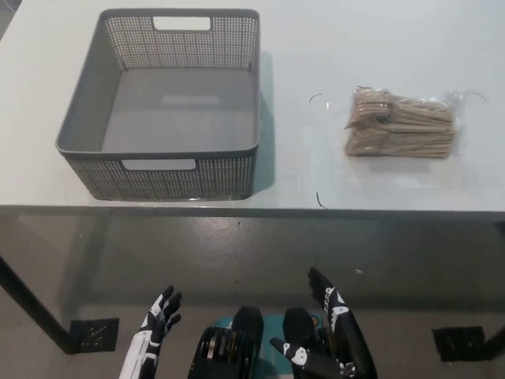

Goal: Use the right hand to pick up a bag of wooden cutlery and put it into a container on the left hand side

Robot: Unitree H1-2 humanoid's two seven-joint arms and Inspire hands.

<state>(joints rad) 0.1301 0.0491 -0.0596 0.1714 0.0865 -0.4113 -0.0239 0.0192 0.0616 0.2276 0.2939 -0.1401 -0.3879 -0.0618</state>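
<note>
A pale table [331, 39] fills the top half of the head view. Its front edge runs straight across the middle of the view. On the left part of the table stands a grey basket [79, 118] with walls full of tiny holes. It has a long slot in its near wall and another in its far wall, and its smooth grey bottom shows. The bag [402, 124] of wooden cutlery lies flat on the right part of the table, well apart from the basket. The bag is clear and crinkly, and the light brown pieces inside are packed side by side. Nothing touches it. A few thin dark marks show on the table near the bag. Below the table edge is a dull grey floor [237, 253] with a soft shine. A black leg [28, 304] slants down at the far left. Two dark plates [93, 334] sit on the floor, one at each side. The white left hand [160, 312] rests low at the bottom left, fingers spread and holding nothing. The black right hand [331, 324] is low at the bottom right, fingers apart too, holding nothing. Both hands are in front of the table, over the floor.
</note>
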